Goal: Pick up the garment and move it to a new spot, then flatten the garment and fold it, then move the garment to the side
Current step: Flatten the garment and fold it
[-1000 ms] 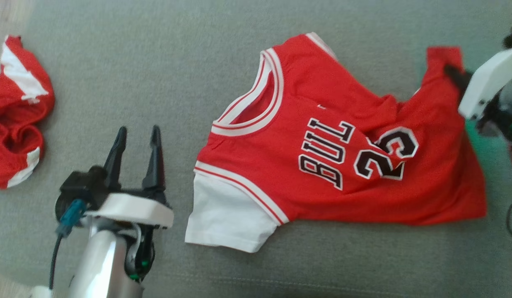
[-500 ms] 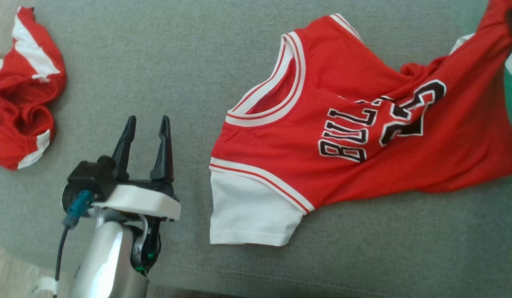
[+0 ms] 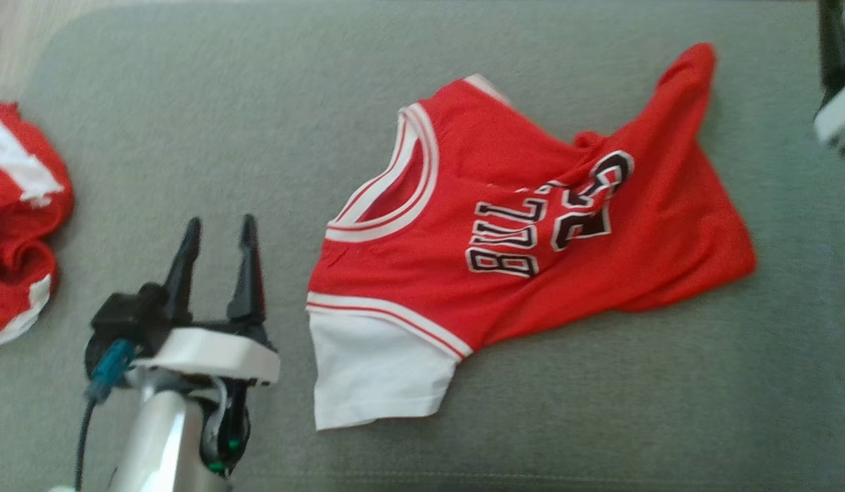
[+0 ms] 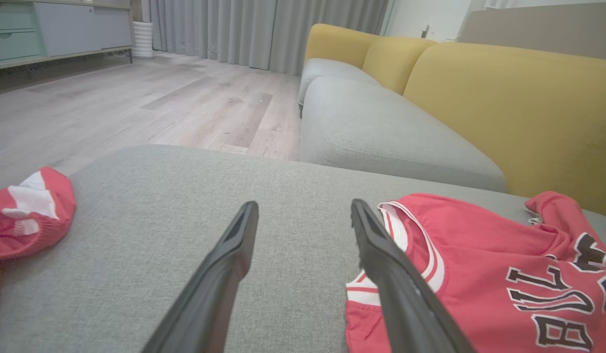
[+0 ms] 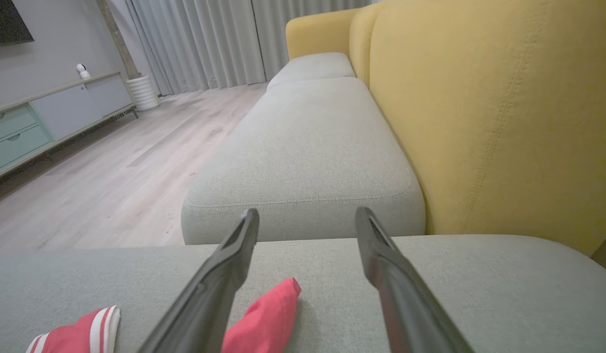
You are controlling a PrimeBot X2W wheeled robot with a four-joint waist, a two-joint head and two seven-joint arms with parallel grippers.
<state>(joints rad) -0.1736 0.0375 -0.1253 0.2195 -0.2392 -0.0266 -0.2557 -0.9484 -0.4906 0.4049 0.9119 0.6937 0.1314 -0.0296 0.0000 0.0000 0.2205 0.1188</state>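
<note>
The red jersey (image 3: 532,225) lies right of middle on the grey sofa cushion (image 3: 190,123), neck to the left and white sleeve (image 3: 374,372) nearest. Half a second ago the right tool (image 5: 307,215) was pinching its far-right hem corner (image 3: 692,65) and lifting it. Now that corner rests on the cushion, and the tool stands wide and empty just to its right. The relocation looks finished. A ridge across the number suggests flattening comes next. The left tool (image 3: 217,225) hovers wide and empty left of the jersey, fingers pointing far, with red shorts (image 3: 19,219) well to its left.
</note>
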